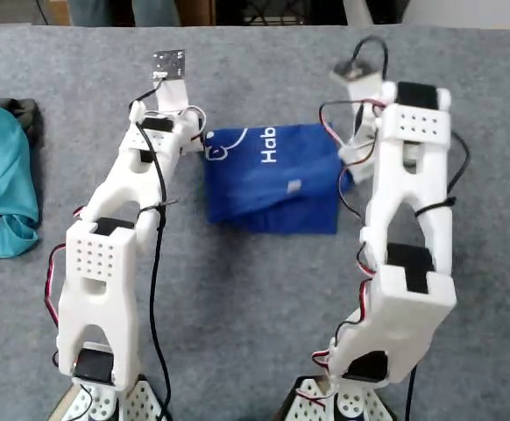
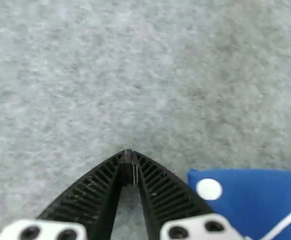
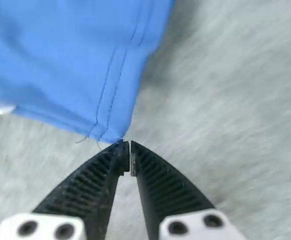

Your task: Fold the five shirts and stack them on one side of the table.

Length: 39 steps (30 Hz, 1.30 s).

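Note:
A folded blue shirt (image 1: 272, 180) with white print lies on the grey felt table between the two arms. My left gripper (image 2: 128, 161) is shut with nothing in it, just off the shirt's far left corner (image 2: 250, 200), its tips over bare felt. In the high view that gripper (image 1: 199, 140) sits at that corner. My right gripper (image 3: 126, 151) is shut, its tips touching the hemmed corner of the blue shirt (image 3: 75, 60) without cloth visibly between them. It stands at the shirt's right edge (image 1: 350, 162), mostly hidden under its own arm.
A teal shirt (image 1: 1, 175) lies crumpled on a dark garment (image 1: 23, 114) at the table's left edge. Bare grey felt (image 1: 264, 298) stretches in front of the blue shirt, between the two arm bases.

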{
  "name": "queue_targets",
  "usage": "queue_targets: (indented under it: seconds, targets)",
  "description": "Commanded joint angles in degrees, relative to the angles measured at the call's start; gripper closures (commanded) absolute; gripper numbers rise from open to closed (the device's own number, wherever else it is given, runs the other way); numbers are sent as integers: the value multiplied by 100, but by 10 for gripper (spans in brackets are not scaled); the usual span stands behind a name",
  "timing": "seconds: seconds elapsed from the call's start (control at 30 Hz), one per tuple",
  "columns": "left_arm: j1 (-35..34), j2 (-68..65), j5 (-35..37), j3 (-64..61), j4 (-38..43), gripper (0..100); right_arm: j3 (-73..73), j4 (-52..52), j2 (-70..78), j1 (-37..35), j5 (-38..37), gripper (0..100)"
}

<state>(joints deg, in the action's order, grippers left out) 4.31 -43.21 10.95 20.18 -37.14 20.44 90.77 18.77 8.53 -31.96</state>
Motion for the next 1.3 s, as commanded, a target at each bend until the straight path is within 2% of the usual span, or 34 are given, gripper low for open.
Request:
queue_targets:
  seconds: [0.0,0.1,0.33,0.47,0.6,0.73,0.9,1.0,1.27]
  targets:
    - [-84,88,44,365,62,971,673,-571,-330,-176,264,984]
    - [-75,88,44,444,53,971,936,-668,-277,-448,352,984]
    - [-84,70,44,479,53,971,1174,422,-242,-545,325,984]
    - [-84,62,44,514,53,971,1007,835,-207,-554,-79,984]
    - [-75,79,44,479,53,971,1015,264,-119,-484,-53,984]
    - [-75,88,44,470,53,971,971,-818,330,-510,105,984]
    - [-75,79,44,593,-141,970,1042,-2084,1710,-492,273,984]
    - [-84,35,44,655,-132,970,1279,-2356,2510,-448,281,984]
    - [-119,35,44,655,-132,970,3266,-756,3108,-308,308,984]
